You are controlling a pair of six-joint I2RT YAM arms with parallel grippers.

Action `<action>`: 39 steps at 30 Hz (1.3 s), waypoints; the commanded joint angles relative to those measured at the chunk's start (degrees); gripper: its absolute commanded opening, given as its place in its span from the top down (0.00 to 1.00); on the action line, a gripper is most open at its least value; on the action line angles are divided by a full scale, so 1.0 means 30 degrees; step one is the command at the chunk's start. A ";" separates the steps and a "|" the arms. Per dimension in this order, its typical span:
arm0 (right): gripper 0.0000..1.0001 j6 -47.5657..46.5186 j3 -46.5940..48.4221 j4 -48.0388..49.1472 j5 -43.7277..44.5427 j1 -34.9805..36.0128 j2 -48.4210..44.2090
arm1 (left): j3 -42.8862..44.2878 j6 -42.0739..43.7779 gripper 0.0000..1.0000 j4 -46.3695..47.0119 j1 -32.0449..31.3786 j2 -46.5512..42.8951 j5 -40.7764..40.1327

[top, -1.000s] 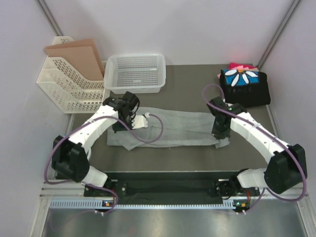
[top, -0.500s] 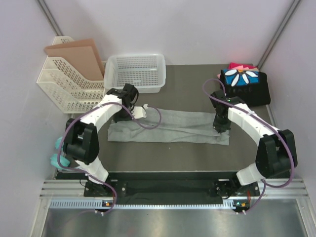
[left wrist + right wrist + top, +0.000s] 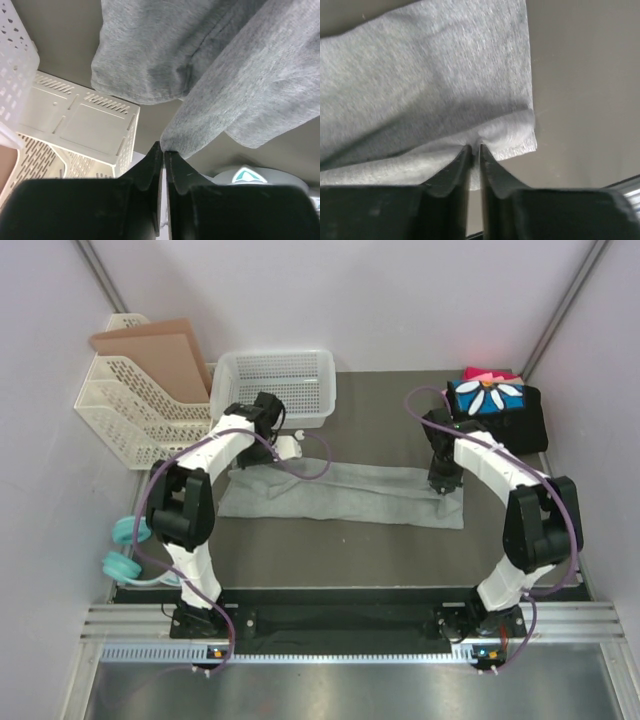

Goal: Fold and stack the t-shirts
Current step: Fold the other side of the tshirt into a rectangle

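Note:
A light heather-grey t-shirt point(image 3: 340, 495) lies folded in a long strip across the middle of the table. My left gripper point(image 3: 262, 452) is shut on its left far edge, the cloth point(image 3: 225, 90) pinched between the fingertips point(image 3: 155, 155). My right gripper point(image 3: 441, 480) is shut near the right end, a fold of cloth point(image 3: 505, 132) caught between its fingers. A folded black shirt with a blue panel and white daisy point(image 3: 492, 410) lies at the back right on pink and red ones point(image 3: 487, 374).
A white mesh basket point(image 3: 276, 386) stands at the back centre, close behind my left gripper. A white file rack point(image 3: 135, 405) with brown cardboard stands at the back left. Teal objects point(image 3: 125, 550) lie off the table's left edge.
Both grippers have carried the cloth they hold a little further away from me. Both arms now reach further back.

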 commanded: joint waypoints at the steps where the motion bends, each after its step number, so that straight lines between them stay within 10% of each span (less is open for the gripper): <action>1: 0.81 -0.0471 0.1246 0.0217 0.0746 -0.0451 0.1039 | 0.0225 -0.0345 0.80 0.1130 0.0162 0.0303 -0.0783; 7: 0.50 -0.0208 0.3032 -0.0689 0.3520 -0.0861 0.1890 | 0.0340 -0.0638 0.39 0.3503 0.0601 -0.0692 -0.1867; 15: 0.41 0.0233 0.4267 -0.2243 0.5904 -0.0686 -0.0069 | 0.0727 -0.2537 0.37 0.1256 0.0164 -0.3444 -0.0617; 22: 0.43 -0.0003 0.0022 -0.0458 -0.0011 0.1623 -0.2766 | -0.5249 -0.3479 0.39 0.1452 -0.0336 -0.6083 0.1179; 39: 0.49 0.0994 -0.1392 0.1768 0.0247 0.3007 0.0512 | -0.7569 -0.4184 0.49 0.5614 0.0542 -0.3038 0.0738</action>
